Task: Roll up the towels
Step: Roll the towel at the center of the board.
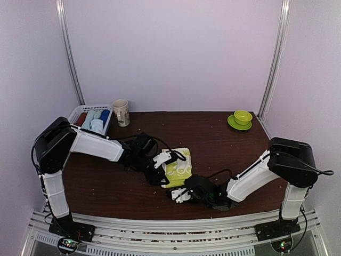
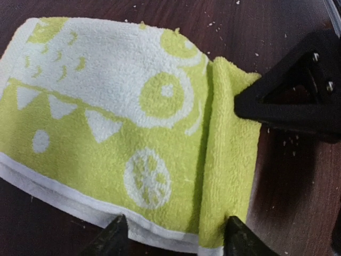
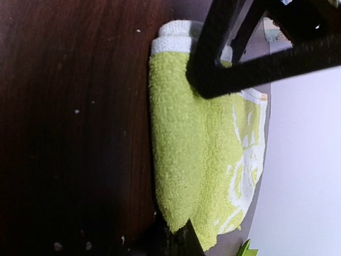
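Note:
A yellow-green towel with white print lies flat on the dark table, in the middle near the front. Its near end is turned over into a short fold. My left gripper is open. Its fingertips straddle the towel's white-hemmed side edge, one of them right at the fold. My right gripper is shut on the opposite end of that fold, its black finger touching the fold in the left wrist view. From above, the left gripper is at the towel's left and the right gripper at its near edge.
A white slatted basket at the back left holds rolled cloths in pale blue, red and dark blue. A printed mug stands beside it. A green cup on a saucer sits at the back right. Crumbs dot the tabletop.

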### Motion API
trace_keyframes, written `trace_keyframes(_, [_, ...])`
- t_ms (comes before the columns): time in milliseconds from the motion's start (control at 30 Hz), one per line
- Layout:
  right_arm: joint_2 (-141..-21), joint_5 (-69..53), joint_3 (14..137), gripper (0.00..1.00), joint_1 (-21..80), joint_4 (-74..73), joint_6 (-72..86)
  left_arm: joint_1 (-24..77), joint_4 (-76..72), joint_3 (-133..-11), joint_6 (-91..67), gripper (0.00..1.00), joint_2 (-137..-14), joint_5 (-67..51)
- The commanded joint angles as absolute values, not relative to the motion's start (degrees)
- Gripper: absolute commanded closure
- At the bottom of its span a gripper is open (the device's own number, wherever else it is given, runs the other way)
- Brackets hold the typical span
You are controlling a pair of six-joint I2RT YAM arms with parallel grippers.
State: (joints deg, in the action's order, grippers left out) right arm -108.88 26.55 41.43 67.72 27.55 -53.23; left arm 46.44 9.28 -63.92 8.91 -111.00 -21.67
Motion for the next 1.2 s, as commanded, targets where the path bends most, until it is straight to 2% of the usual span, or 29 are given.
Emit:
trace_keyframes(0, [-105.02, 16.3, 43.23, 1.0, 66.9, 13.12, -47.39, 46.06, 7.12, -58.32, 10.14, 0.29, -103.02, -15.14])
trace_keyframes(100, [-103.14, 12.14, 44.63, 1.0, 66.4, 7.86, -45.51, 46.06, 3.46, -54.01, 11.15, 0.22, -97.55, -11.37])
trace_keyframes(200, [-102.61, 7.35, 46.83, 1.0, 65.83, 1.86, -43.73, 46.19, -1.65, -48.57, 11.68, 0.2, -91.67, -9.29])
trace_keyframes(400, [-102.8, -3.46, 50.4, 1.0, 62.77, -4.71, -37.5, 49.22, -17.94, -33.0, 14.9, 0.21, -79.38, -9.2])
trace_keyframes(600, [-103.59, -15.18, 54.6, 1.0, 58.73, -10.98, -34.29, 56.38, -29.01, -21.98, 20.86, 0.26, -73.71, -3.83])
trace_keyframes(767, [-106.55, -21.79, 60.68, 1.0, 55.83, -20.41, -32.89, 60.66, -30.13, -21.62, 24.56, 0.27, -74.45, 0.05])
trace_keyframes(900, [-108.9, -27.91, 64.89, 1.0, 53.5, -25.95, -32.36, 63.52, -31.18, -23.36, 26.7, 0.28, -80.24, 3.81])
trace_keyframes(1167, [-112.7, -32.75, 70.54, 1.0, 50.4, -33.32, -31.59, 66.68, -31.04, -28.97, 30.0, 0.36, -90.28, 9.61])
